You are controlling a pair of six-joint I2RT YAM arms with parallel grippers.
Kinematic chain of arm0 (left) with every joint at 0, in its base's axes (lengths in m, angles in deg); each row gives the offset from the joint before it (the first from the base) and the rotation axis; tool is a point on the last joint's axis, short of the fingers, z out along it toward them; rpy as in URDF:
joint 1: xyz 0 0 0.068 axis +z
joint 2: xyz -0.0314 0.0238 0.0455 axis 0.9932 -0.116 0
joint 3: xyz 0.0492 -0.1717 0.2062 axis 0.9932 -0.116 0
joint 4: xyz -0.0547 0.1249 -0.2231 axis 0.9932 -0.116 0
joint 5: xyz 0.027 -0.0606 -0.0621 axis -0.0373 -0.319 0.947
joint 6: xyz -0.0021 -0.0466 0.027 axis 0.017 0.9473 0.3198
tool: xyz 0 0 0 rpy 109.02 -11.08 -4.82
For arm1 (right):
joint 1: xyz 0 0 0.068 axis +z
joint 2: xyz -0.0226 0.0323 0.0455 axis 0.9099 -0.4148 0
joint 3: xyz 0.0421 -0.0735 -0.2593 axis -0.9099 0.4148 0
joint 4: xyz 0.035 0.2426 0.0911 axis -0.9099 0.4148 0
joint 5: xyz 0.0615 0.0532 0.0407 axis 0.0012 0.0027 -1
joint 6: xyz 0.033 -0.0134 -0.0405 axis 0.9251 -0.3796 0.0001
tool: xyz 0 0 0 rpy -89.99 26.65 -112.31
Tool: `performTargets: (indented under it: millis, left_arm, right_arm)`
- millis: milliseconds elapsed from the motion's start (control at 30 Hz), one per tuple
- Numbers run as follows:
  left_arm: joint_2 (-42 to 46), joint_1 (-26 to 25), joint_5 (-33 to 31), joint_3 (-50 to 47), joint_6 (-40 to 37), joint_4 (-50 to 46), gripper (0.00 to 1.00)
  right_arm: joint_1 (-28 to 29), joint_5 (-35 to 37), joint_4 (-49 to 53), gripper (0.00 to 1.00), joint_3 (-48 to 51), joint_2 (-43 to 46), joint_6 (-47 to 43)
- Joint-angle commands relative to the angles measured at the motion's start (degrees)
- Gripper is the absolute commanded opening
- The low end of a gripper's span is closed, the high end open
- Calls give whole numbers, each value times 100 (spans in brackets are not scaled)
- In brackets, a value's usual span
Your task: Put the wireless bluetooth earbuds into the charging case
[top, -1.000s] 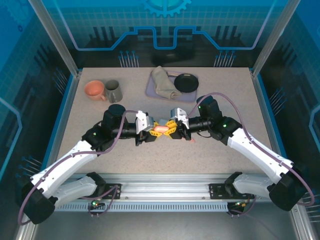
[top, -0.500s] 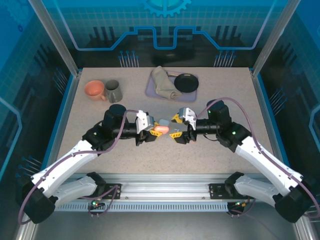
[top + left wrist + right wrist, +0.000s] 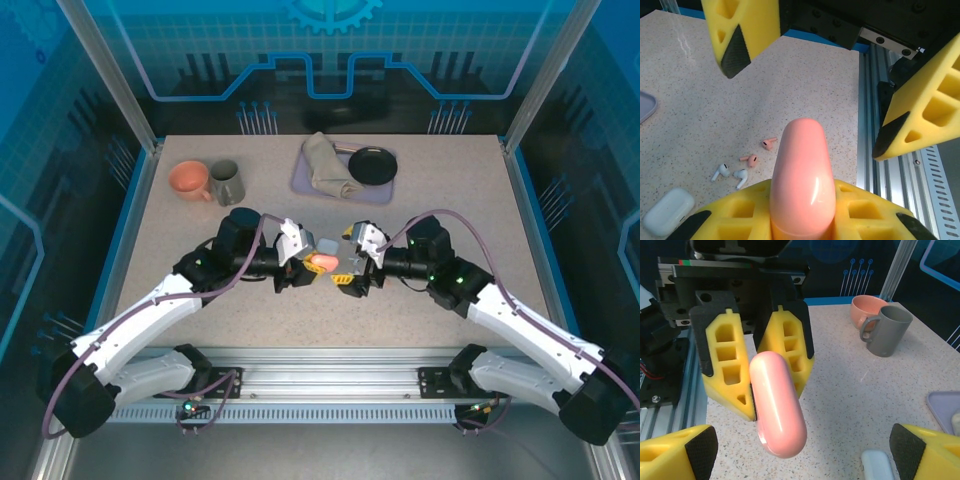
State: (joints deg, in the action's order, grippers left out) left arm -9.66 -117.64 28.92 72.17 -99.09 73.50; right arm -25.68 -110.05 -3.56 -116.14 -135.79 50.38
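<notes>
My left gripper [image 3: 305, 262] is shut on a salmon-pink charging case [image 3: 322, 261], holding it closed above the table; the case stands up between its yellow fingers [image 3: 865, 210]. My right gripper [image 3: 347, 266] faces it, open, with its fingertips [image 3: 682, 452] spread wide on either side and apart from the pink case [image 3: 777, 405]. Below on the table lie two pink earbuds [image 3: 769, 144] [image 3: 750, 160] and two white earbuds [image 3: 720, 171] [image 3: 741, 176]. A closed white case [image 3: 667, 211] lies near them.
A pink mug [image 3: 188, 180] and a grey mug [image 3: 227, 182] stand at the back left. A lilac tray [image 3: 302, 180] at the back holds a folded cloth [image 3: 328, 168] and a black dish [image 3: 372, 165]. The table's metal rail [image 3: 880, 150] runs beside the earbuds.
The right gripper opened, let go of the pink case and drew back a little to the right. The left gripper kept hold of the case.
</notes>
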Motion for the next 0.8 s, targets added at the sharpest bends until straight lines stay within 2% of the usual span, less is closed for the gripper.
performTargets:
  millis: [0,400,767]
  left_arm:
    - [46,-55,13,202,28,-101,1]
    - [11,-81,30,242,-79,-211,0]
    - [9,-106,73,220,-121,-295,0]
  right_arm:
    - [91,132,-237,91,-110,-77,-86]
    - [94,237,-296,84,-249,-208,-91]
    - [-50,249,-240,81,-500,-354,-41]
